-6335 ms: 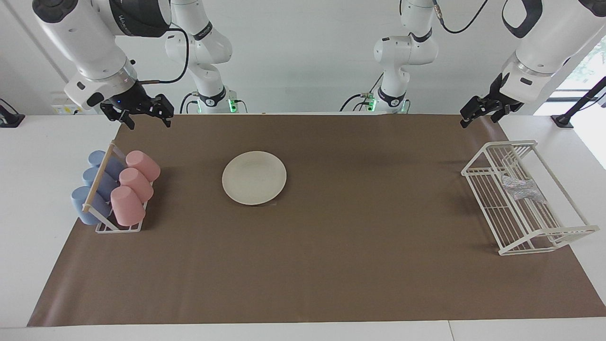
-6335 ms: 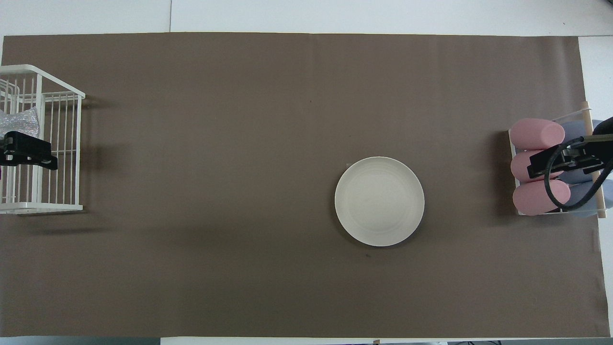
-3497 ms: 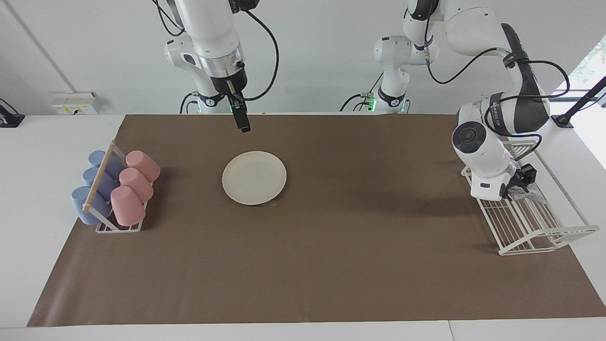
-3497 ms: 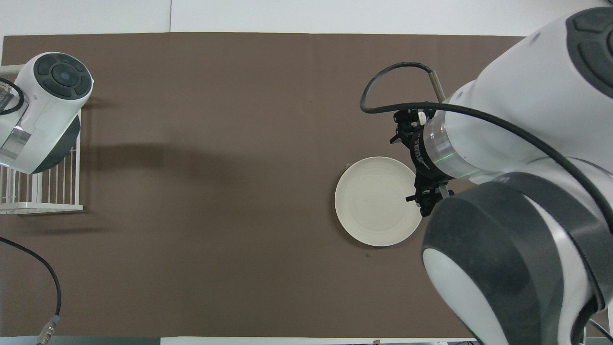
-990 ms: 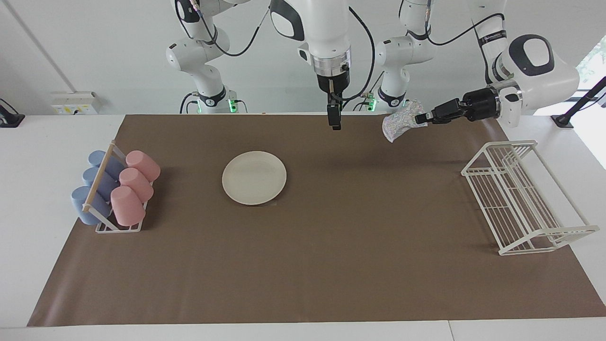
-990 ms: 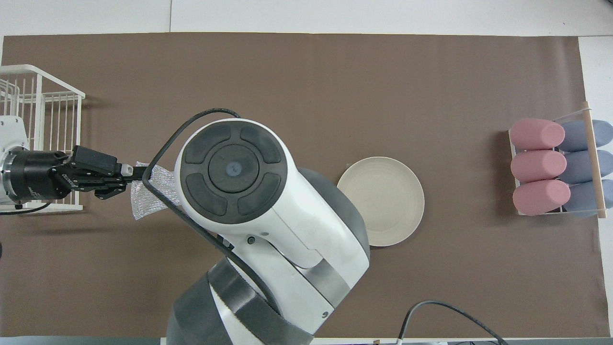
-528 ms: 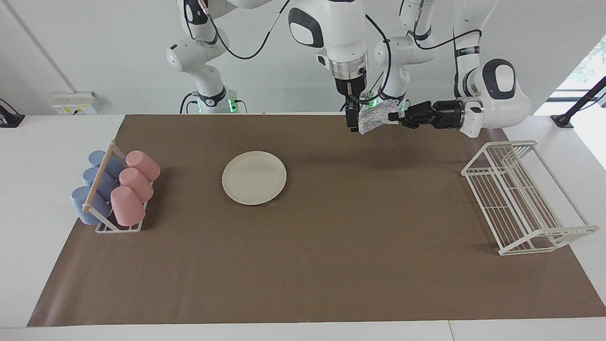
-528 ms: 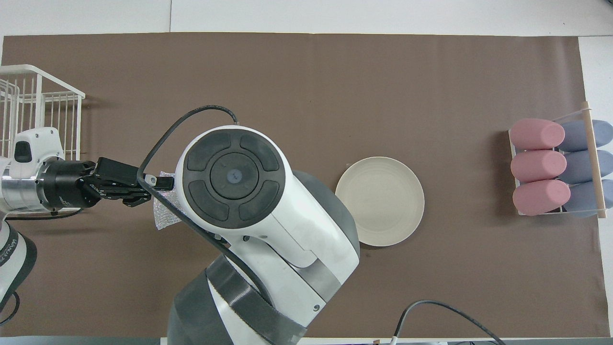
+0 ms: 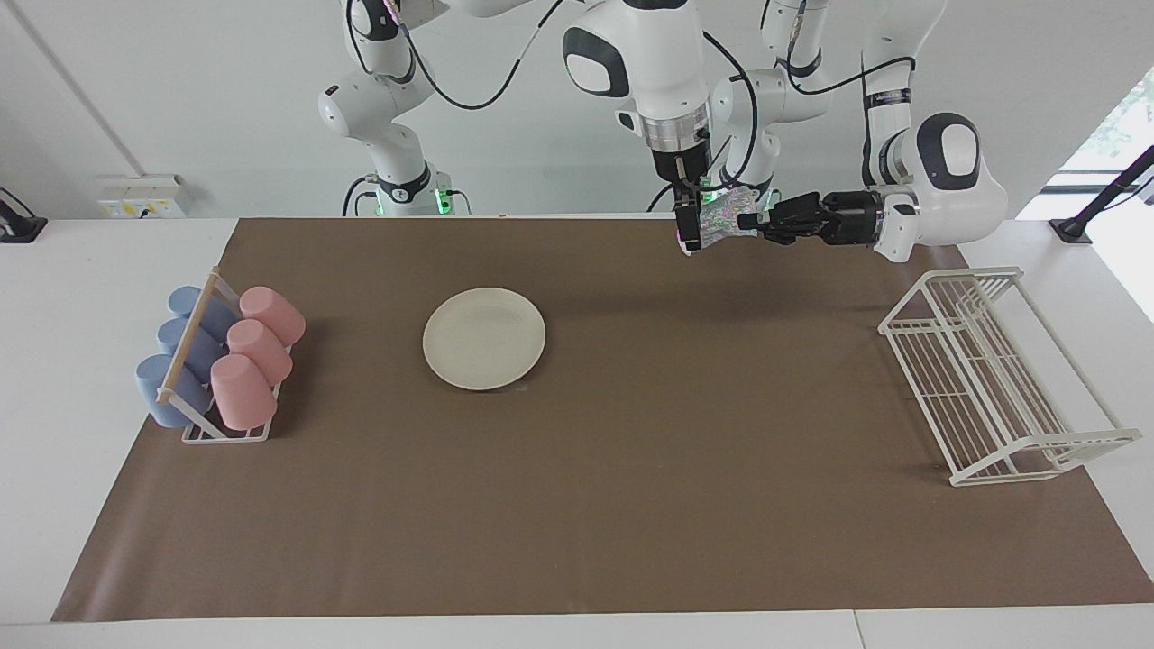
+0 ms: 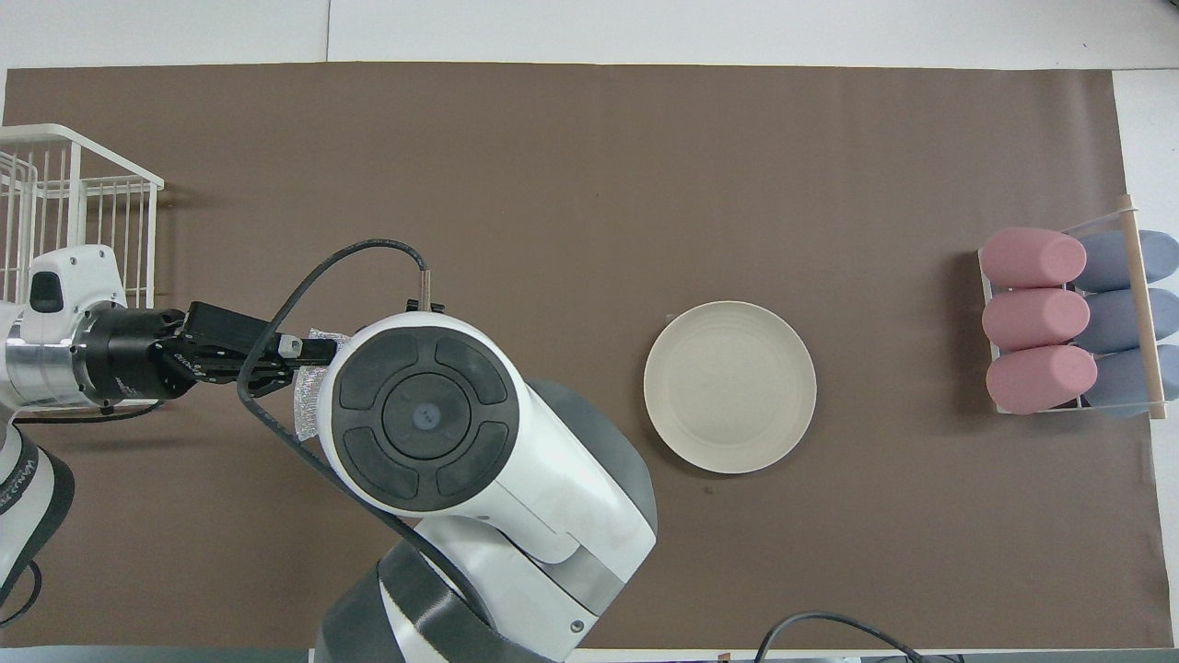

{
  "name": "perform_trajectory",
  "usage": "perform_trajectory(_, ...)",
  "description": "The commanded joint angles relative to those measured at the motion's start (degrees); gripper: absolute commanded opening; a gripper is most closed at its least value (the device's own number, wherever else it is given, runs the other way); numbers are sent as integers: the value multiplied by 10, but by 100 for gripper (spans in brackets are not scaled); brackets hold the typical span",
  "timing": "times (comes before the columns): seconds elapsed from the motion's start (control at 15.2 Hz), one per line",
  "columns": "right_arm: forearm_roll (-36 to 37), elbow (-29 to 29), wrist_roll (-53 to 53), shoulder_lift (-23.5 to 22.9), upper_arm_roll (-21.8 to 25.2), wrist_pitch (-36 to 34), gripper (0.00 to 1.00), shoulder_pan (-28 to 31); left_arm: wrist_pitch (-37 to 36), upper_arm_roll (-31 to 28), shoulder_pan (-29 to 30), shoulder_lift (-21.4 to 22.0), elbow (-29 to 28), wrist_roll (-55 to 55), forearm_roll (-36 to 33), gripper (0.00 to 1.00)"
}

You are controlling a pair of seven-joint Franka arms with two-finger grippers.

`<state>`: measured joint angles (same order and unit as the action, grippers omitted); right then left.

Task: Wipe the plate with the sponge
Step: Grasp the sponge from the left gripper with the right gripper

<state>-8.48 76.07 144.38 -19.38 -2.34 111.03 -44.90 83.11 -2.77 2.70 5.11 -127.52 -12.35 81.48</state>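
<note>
Over the brown mat [image 9: 631,469], up in the air about midway between the robots' edge and the opposite one: the sponge [image 9: 715,225], pinched at one end between the tightly closed jaws of the left gripper [image 9: 746,221], reaching in level from the left arm's end. Just beside the sponge's free end, pointing straight down: the right gripper [image 9: 690,236], jaws spread wide; cannot tell whether touching the sponge. Flat on the mat, toward the right arm's end: the plate [image 9: 484,338], bare, well apart from both grippers. Farther toward that end: a holder with pink and blue cups [image 9: 221,361].
</note>
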Motion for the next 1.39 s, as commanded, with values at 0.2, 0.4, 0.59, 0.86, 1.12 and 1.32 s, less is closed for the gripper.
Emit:
perform_trajectory(0.2, -2, 23, 0, 16, -1, 40, 100, -2, -5, -7, -6, 2, -10, -8, 12, 0)
perform_trajectory(0.4, -9, 30, 5, 16, -1, 68, 100, -2, -6, -7, -6, 2, -9, -7, 12, 0)
perform_trajectory(0.59, -8, 40, -1, 18, -1, 76, 41, -2, -6, -7, -6, 2, -8, -7, 12, 0)
perform_trajectory(0.86, -8, 46, -1, 18, -1, 95, 0, -2, -7, -7, -5, 2, -7, -6, 11, 0)
perform_trajectory(1.12, -6, 46, -2, 18, -1, 94, 0, -2, -8, -7, -5, 2, -7, -6, 7, 0)
perform_trajectory(1.32, -4, 47, -2, 19, -1, 93, 0, -2, -8, -7, -5, 2, -3, -7, -14, 88)
